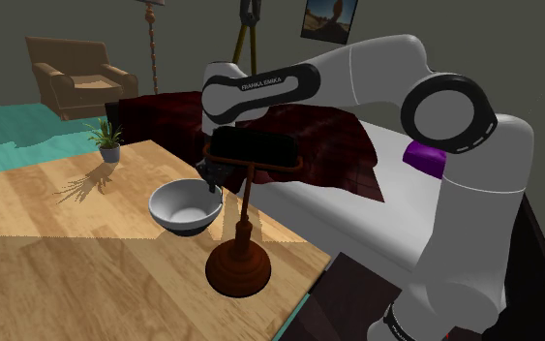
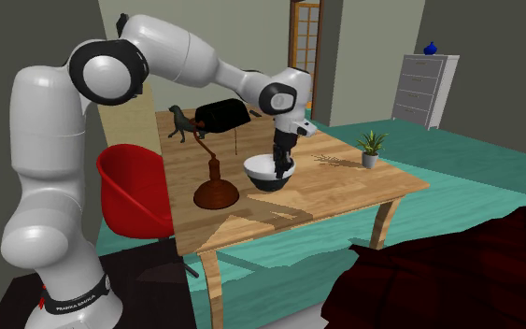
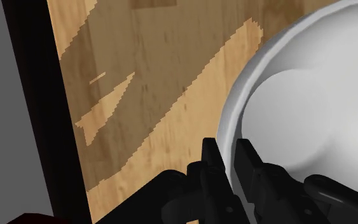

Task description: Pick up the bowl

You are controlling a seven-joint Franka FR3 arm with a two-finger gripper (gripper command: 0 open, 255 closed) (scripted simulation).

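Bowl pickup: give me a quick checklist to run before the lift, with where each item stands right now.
1. The gripper straddles the rim of the bowl: ok.
2. Fingers closed on the rim, one inside, one outside: ok.
3. The bowl sits upright on the table: ok.
4. The lamp next to the bowl leaves the lift path free: cannot tell.
5. The plant stands well away: ok.

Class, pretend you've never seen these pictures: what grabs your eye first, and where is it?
The big white robot arm with dark joints dominates, reaching from the shoulder view's right over the light wooden table. Its black jaws clasp the rim of a round white bowl, right beside a reddish-brown desk lamp with a round base and dark shade.
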